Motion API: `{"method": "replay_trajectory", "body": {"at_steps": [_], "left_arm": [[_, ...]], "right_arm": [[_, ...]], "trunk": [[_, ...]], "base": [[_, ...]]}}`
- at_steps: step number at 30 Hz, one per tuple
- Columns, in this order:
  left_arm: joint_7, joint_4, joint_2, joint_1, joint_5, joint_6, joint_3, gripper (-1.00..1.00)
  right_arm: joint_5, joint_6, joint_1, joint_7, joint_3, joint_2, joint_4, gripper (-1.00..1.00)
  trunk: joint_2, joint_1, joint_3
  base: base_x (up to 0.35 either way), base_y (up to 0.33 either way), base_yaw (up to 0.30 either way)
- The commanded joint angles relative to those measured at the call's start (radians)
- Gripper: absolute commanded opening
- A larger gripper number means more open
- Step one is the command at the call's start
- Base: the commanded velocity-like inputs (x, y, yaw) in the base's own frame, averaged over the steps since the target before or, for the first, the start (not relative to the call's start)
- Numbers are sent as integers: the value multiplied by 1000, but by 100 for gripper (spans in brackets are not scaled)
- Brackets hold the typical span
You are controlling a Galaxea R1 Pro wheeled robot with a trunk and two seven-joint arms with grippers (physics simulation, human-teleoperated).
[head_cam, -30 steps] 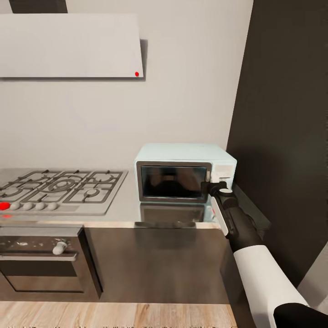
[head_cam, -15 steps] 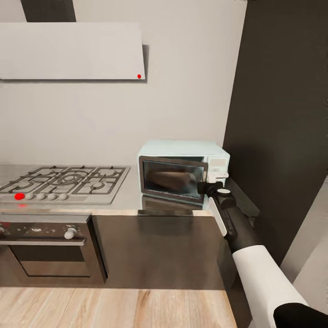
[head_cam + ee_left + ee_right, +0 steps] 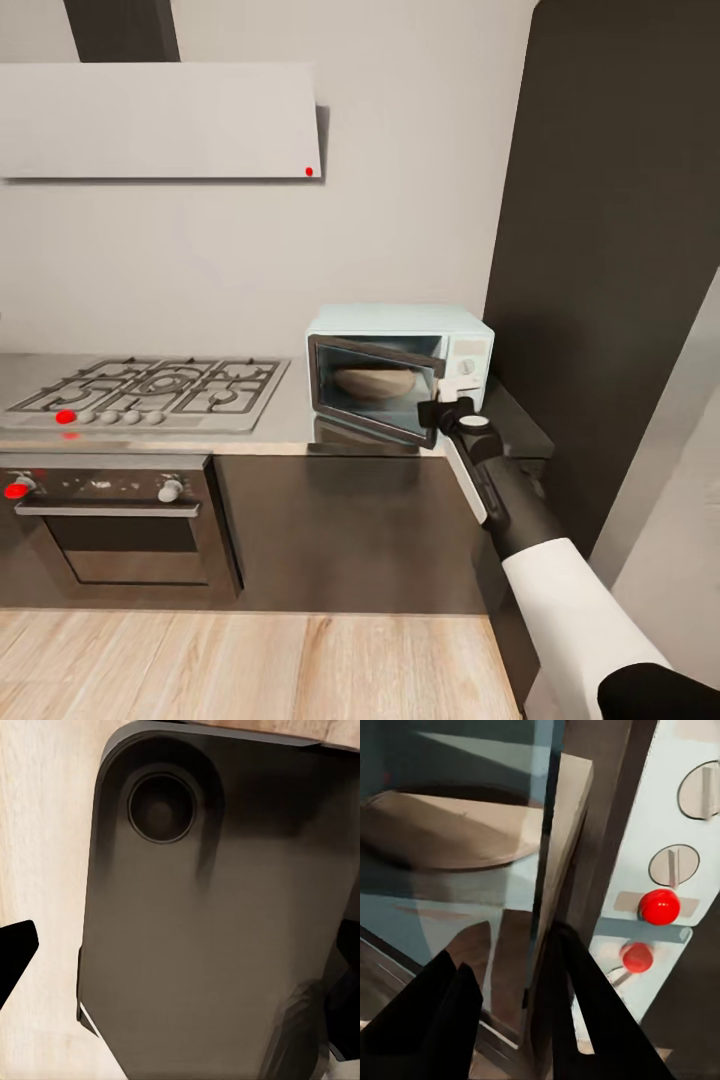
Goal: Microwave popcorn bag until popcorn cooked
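Observation:
The mint-blue microwave (image 3: 400, 325) stands on the grey countertop (image 3: 290, 428) against a tall dark cabinet. Its dark glass door (image 3: 372, 402) hangs partly open. My right gripper (image 3: 437, 413) is shut on the door's free edge, next to the white knob panel (image 3: 467, 368). In the right wrist view the two dark fingers (image 3: 585, 1012) straddle the door edge (image 3: 556, 892), with the gripper (image 3: 521, 1020) closed around it. A smooth tan rounded shape (image 3: 375, 381) lies inside the cavity; I cannot tell what it is. The ridged popcorn bag is out of view. My left gripper (image 3: 180, 952) hangs open over the robot's dark base.
A steel gas hob (image 3: 150, 390) sits left of the microwave, over a black built-in oven (image 3: 120, 530). A grey hood (image 3: 160, 120) hangs on the wall. The tall dark cabinet (image 3: 610, 250) closes off the right side. Light wood floor (image 3: 250, 665) lies before the cabinets.
The microwave door has swung from shut to partly open in my right gripper. The camera has backed away, so more floor and oven show.

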Motion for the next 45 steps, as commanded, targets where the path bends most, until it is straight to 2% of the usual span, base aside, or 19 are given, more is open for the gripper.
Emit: {"method": "replay_trajectory", "body": {"at_steps": [1, 3, 6, 10, 11, 14, 19, 23, 29, 38, 40, 42, 45], "left_arm": [[0, -1, 0, 0, 7, -2, 2, 100], [0, -1, 0, 0, 7, -2, 2, 100], [0, -1, 0, 0, 8, -2, 2, 100], [0, -2, 0, 0, 8, -2, 3, 100], [0, -2, 0, 0, 8, -2, 3, 100], [0, -2, 0, 0, 8, -2, 3, 100], [0, -2, 0, 0, 8, -2, 3, 100], [0, -2, 0, 0, 8, -4, 4, 100], [0, -2, 0, 0, 8, -4, 4, 100], [0, -2, 0, 0, 8, -4, 4, 100], [0, -2, 0, 0, 8, -4, 4, 100], [0, -2, 0, 0, 8, -4, 3, 100], [0, -2, 0, 0, 8, -4, 3, 100]], "right_arm": [[1, 8, -1, -7, -4, 0, -1, -100], [-15, 7, -1, -9, -7, 3, -4, -100], [-16, 8, -1, -33, 13, 7, -11, -100], [4, 23, -1, -44, 32, 8, -16, -100], [4, 25, -1, -47, 32, 8, -16, 100], [15, 15, -1, -40, 32, 7, -27, 100], [39, 41, -1, -38, 32, 4, -50, 100], [38, 61, -1, -38, 31, 1, -59, 100], [32, 80, -1, -38, 30, -1, -59, 100], [32, 79, -1, -40, 25, -10, -55, 100], [30, 74, -1, -40, -10, -24, -52, 100], [30, 72, -1, -38, -87, -56, -48, 100], [29, 71, -1, -37, -132, -81, -44, 100]], "trunk": [[0, 0, -1], [0, 0, -1], [0, 0, -1], [0, 0, -1], [0, 0, -1], [0, 0, -1], [0, 0, -1], [0, 0, -1], [0, 0, -1], [0, 0, -1], [0, 0, -1], [0, 0, -1], [0, 0, -1]], "base": [[0, 0, 0], [0, 0, 0], [0, 0, 0], [0, 0, 0], [0, 0, 0], [0, 0, 0], [0, 0, 0], [-44, 0, 0], [-309, 0, 0], [-247, 0, 0], [-15, 0, 0], [-4, 0, 0], [-1, 0, 0]]}}
